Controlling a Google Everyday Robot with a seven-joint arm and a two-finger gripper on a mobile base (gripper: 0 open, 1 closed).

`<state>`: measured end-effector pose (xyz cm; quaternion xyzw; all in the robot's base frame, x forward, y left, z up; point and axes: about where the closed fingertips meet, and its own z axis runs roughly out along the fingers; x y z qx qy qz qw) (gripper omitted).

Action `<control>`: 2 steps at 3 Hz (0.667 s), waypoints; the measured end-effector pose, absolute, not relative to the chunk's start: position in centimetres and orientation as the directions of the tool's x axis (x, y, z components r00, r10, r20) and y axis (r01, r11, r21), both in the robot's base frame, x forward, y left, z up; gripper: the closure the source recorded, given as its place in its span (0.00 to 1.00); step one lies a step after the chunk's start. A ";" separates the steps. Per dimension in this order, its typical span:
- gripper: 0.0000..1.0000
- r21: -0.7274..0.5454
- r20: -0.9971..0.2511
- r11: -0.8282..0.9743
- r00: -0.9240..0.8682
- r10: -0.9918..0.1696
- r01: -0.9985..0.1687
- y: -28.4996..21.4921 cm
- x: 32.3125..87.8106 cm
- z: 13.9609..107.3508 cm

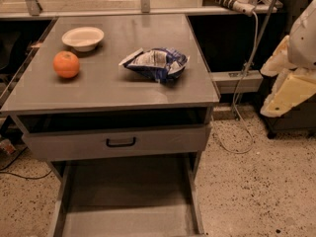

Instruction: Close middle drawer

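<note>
The middle drawer [128,201] is a wide grey shallow tray pulled far out at the bottom of the view. Its front panel and handle are cut off by the lower edge. Above it, the taller-fronted top drawer [163,141] with a black handle [121,142] stands slightly out from the cabinet. My gripper [285,92] is a white and cream shape at the right edge. It hangs beside the cabinet well above tabletop height, well apart from both drawers and holding nothing that I can see.
On the grey cabinet top [98,90] lie an orange [66,64], a white bowl [83,37] and a blue chip bag [157,63]. A white cable [245,78] hangs at the right rear. The speckled floor [256,191] lies to the right.
</note>
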<state>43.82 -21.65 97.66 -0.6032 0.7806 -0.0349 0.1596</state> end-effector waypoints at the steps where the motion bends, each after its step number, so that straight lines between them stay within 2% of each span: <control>1: 0.65 -0.247 -0.207 0.270 -0.221 -0.953 -0.931 -21.7 43.8 97.7; 2: 0.88 -0.247 -0.207 0.270 -0.221 -0.953 -0.931 -21.7 43.8 97.7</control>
